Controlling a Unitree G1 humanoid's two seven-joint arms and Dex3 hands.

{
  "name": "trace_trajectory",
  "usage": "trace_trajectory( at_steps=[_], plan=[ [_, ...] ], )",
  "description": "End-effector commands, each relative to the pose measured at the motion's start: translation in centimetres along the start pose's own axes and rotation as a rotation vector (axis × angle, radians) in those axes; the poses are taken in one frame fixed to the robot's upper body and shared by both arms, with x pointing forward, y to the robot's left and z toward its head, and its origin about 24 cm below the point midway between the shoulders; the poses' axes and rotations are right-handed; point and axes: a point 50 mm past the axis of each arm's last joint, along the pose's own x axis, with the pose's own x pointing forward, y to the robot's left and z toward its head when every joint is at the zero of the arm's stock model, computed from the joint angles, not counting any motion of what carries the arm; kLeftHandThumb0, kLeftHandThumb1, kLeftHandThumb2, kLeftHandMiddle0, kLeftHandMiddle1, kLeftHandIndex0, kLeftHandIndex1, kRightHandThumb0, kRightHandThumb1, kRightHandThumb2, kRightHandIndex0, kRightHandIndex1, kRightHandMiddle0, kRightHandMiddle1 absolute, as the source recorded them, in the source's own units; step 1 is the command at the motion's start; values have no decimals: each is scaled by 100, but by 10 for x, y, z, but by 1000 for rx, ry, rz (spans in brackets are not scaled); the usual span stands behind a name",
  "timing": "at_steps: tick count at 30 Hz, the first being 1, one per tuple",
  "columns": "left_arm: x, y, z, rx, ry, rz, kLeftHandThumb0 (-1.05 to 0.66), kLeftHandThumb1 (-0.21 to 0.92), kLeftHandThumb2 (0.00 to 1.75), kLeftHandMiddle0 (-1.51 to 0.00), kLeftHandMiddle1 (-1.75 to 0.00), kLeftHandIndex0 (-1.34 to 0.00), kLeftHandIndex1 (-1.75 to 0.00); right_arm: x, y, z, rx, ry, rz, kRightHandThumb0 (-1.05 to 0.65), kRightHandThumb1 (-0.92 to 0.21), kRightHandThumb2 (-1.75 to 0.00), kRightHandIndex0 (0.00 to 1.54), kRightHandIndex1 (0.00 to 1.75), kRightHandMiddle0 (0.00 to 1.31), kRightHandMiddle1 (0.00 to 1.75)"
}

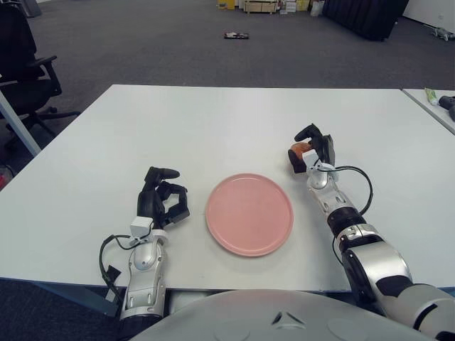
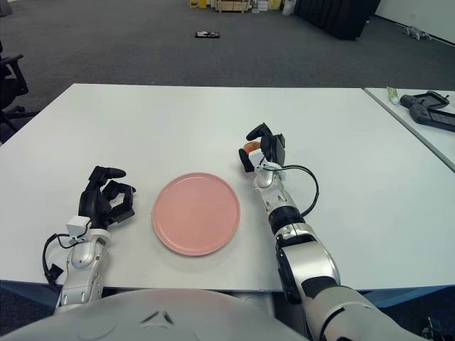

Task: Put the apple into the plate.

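On the left of the white tabletop (image 1: 213,121), the left hand (image 1: 162,199) sits idle beside the pink plate (image 1: 249,213), fingers curled and holding nothing. At centre the plate lies bare, presumably kept clear to receive the fruit. Just right of its far rim, the right hand (image 1: 310,150) is closed around the apple (image 1: 300,148), which shows only as a small orange-red patch between dark fingers, evidently gripped for transfer.
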Motion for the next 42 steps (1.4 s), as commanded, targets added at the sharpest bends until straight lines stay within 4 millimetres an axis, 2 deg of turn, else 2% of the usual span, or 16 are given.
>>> trace_trajectory(
  at_steps=[1,18,37,38,40,41,42],
  plan=[
    [5,-2,4,-11,-25,1,-1,34,124,-63,-156,-43,-175,0,-4,8,52,-29,-42,0,1,-166,88,167,62,175],
    [7,-2,2,0,-19,9,-1,33,128,-60,-164,-43,-175,-17,-20,41,170,-162,-84,0,0,-166,87,169,61,175],
    [8,-1,2,0,-21,10,-1,30,131,-62,-164,-45,-175,-24,-28,56,219,-264,17,0,-1,-166,86,171,60,175],
    [8,-1,2,-2,-21,9,-1,30,131,-62,-164,-45,-175,-24,-29,56,219,-265,30,-1,-6,-160,83,172,59,171],
    [8,-1,3,-5,-23,7,-1,30,132,-61,-166,-45,-175,-24,-29,55,215,-254,65,-1,-23,-139,70,173,50,165],
    [7,-1,3,-6,-25,6,-1,30,132,-61,-166,-45,-175,-24,-30,55,208,-241,86,-1,-38,-121,59,174,39,165],
    [7,-1,3,-6,-26,6,-1,30,132,-61,-166,-45,-175,-24,-30,54,204,-232,100,-20,-39,-113,38,165,25,150]
  ],
)
